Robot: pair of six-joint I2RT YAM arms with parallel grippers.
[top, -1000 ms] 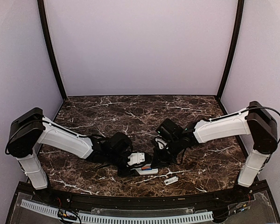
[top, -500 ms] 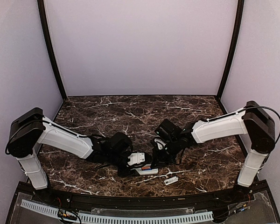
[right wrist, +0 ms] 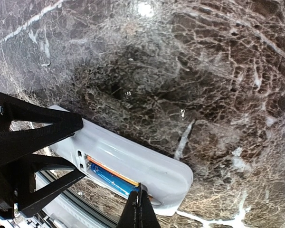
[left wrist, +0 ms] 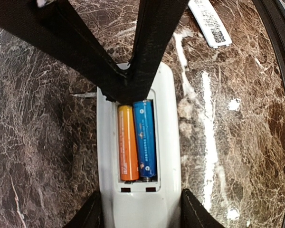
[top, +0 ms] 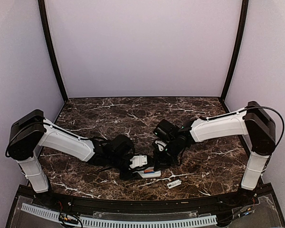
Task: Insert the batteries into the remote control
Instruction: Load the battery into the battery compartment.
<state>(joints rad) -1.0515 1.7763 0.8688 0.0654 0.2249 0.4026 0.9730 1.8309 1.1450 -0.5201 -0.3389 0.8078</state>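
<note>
Lowered slightly since the earlier overhead view, the right end effector (right wrist: 139,199) is clenched to a point, its tip at the upper end of the remote control (left wrist: 168,118) bay. The orange battery (left wrist: 127,142) and blue battery (left wrist: 145,137) lie side by side inside. The left end effector (left wrist: 142,213) grasps the remote's lower end on the table (left wrist: 38,118).
</note>
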